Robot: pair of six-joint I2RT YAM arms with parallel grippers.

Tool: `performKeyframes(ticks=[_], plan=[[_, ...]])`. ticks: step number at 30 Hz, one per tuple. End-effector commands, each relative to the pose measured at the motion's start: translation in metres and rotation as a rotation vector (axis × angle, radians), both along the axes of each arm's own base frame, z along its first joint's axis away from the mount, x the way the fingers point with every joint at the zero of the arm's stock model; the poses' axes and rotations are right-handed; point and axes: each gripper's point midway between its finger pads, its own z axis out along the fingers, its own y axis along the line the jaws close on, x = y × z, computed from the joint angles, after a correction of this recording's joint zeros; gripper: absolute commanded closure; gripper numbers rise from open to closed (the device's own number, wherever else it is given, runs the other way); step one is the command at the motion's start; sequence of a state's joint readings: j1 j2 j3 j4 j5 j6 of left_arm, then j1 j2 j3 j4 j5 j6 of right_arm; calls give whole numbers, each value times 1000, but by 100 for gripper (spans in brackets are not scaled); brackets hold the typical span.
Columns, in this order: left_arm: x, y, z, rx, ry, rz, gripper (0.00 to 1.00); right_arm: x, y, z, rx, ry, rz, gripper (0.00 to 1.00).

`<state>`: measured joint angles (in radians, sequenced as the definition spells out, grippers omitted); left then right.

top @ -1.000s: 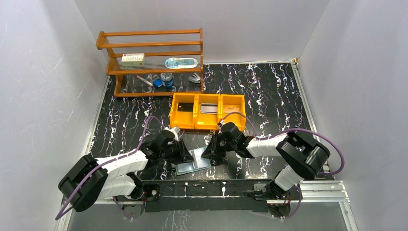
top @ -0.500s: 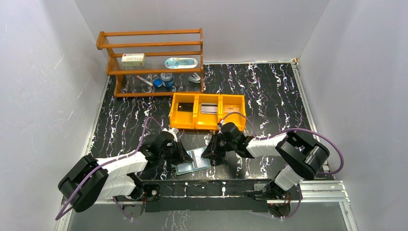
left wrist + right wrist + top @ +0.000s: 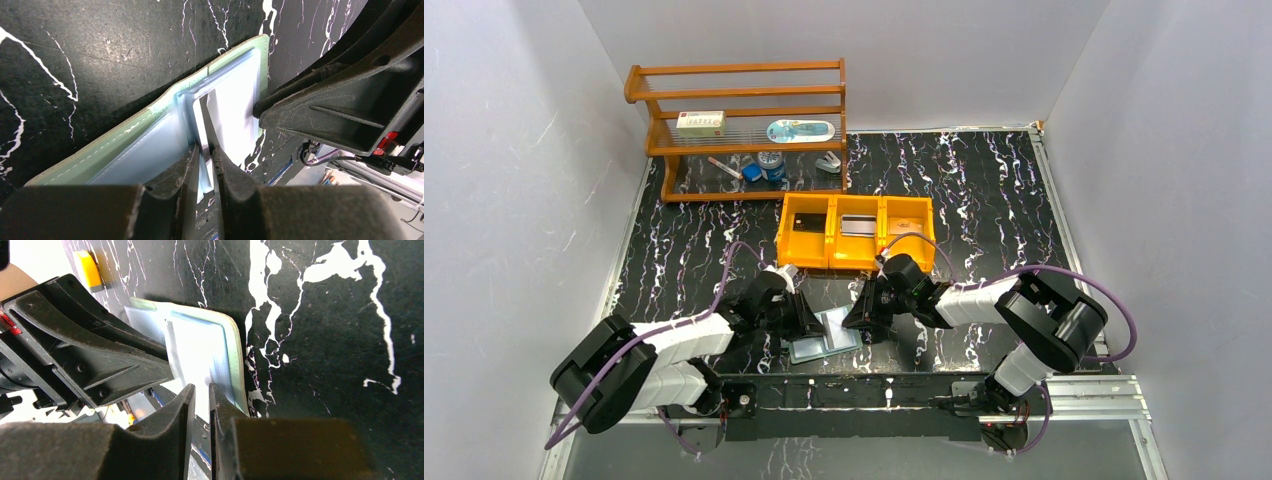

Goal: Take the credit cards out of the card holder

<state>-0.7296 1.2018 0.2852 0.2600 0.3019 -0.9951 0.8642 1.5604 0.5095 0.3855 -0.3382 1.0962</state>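
My left tool (image 3: 202, 145): pressed together on a pale inner pocket (image 3: 230, 110) of the card holder (image 3: 826, 336).
My right tool (image 3: 201, 387): fingers near together over the holder's right panel; I cannot tell whether they grip it.
Holder: lying open on the counter (image 3: 984, 200), long axis 8 to 2 o'clock, left tool at its 9, right tool at its 3.
Credit cards (image 3: 857, 225): in the orange tray (image 3: 854, 262), 12 o'clock of the holder.

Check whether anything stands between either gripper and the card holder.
Nothing visible does. The left gripper is shut on a pale inner pocket leaf of the open card holder, and the right gripper sits nearly shut at its other panel; whether it pinches anything is unclear.
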Motion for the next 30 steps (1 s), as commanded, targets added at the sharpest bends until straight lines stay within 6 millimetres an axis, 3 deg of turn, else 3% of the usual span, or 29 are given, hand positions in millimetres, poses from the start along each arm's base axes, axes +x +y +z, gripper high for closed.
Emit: performKeyframes(ticks=[1,5,8,18,24,30], plan=[[5,-18,16,-83,-61,-53,86,-14,-18,-34,-131,52,10,75],[5,-18,15,-71,-54,-64,90,-16,-18,-35,-132,53,13,75],[4,-14,11,-39,-49,-69,100,-15,-19,-35,-135,52,11,75],[3,4,10,48,-69,-38,100,-10,-26,-35,-180,29,-26,74],[5,3,16,33,-91,-41,100,-10,-23,-34,-168,30,-13,72],[6,-7,12,-12,-52,-22,85,-11,-21,-35,-163,39,-9,73]])
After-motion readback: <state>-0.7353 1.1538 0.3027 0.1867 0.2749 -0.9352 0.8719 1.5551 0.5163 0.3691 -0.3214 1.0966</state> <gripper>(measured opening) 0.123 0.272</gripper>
